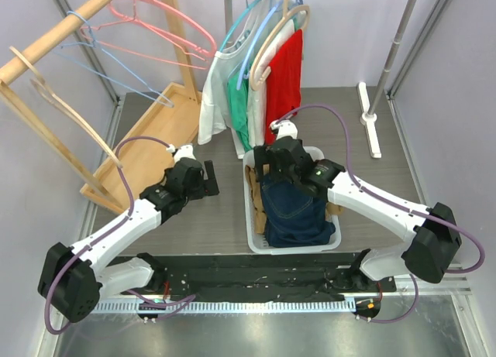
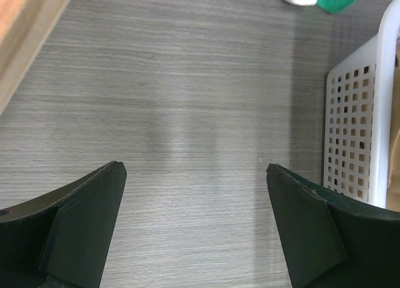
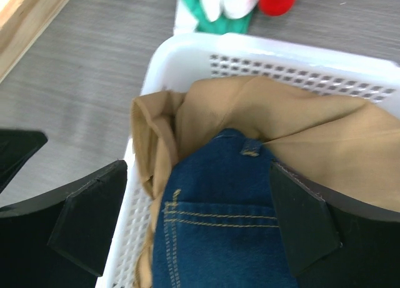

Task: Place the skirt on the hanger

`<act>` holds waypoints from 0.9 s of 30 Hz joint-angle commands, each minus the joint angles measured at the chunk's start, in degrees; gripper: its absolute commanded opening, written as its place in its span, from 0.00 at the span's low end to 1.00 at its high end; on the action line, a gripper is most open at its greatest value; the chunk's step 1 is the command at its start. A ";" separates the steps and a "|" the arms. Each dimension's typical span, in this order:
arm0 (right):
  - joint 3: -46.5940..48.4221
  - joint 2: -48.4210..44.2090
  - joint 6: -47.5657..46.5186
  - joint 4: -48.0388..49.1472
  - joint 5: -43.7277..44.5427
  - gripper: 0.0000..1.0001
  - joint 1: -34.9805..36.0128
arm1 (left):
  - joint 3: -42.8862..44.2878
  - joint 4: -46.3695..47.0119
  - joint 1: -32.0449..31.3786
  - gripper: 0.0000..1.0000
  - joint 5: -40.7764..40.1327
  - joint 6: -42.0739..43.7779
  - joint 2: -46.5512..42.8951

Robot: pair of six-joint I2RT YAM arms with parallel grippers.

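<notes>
well, at the far left a wooden rack (image 1: 147, 140) leans over the grey table (image 1: 225, 217), and three empty hangers are on its top bar: a wooden hanger (image 1: 54, 97) nearest the left edge, a blue hanger (image 1: 116, 70) of thin wire beside it, and a pink hanger (image 1: 167, 20) further back. the left gripper (image 1: 208, 179) (image 2: 197, 175) hangs over bare table between the rack's foot and the basket. its fingers (image 2: 81, 219) are spread wide with nothing between them, and only the grey wood-grain surface shows in the gap.

just to the right of it stands a white basket (image 1: 252, 210) (image 2: 350, 125) (image 3: 187, 50) with a grid of holes in its walls. the skirt (image 1: 294, 214) (image 3: 219, 238), dark blue denim with yellow stitching, lies in this basket on top of a tan cloth (image 1: 260, 217) (image 3: 312, 132) that bunches up along the left wall and spreads behind the skirt's waistband. the skirt is on none of the hangers.

the right gripper (image 1: 271, 159) (image 3: 199, 169) is over the far end of the basket, right above the skirt's waistband. its fingers (image 3: 87, 219) are also wide apart, one on each side of the denim, and they clamp nothing. whether they touch the cloth i cannot tell.

behind the basket a white shirt (image 1: 213, 94), a green top (image 1: 240, 101) and a red top (image 1: 285, 82) hang side by side on their own hangers. further right a white pole (image 1: 370, 121) rests its foot on the table.
</notes>
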 commanded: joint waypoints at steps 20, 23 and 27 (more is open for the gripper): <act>9.62 15.87 8.90 -9.42 -13.59 0.88 14.72 | 5.17 -17.46 -0.21 1.00 -16.07 -5.53 1.64; 8.13 15.00 11.45 -12.49 -12.46 0.87 14.89 | 4.82 -16.59 -0.21 1.00 -14.83 -5.17 1.90; 5.93 13.06 13.65 -16.88 -7.90 0.87 14.89 | 4.21 -14.74 -0.21 1.00 -11.59 -4.82 1.64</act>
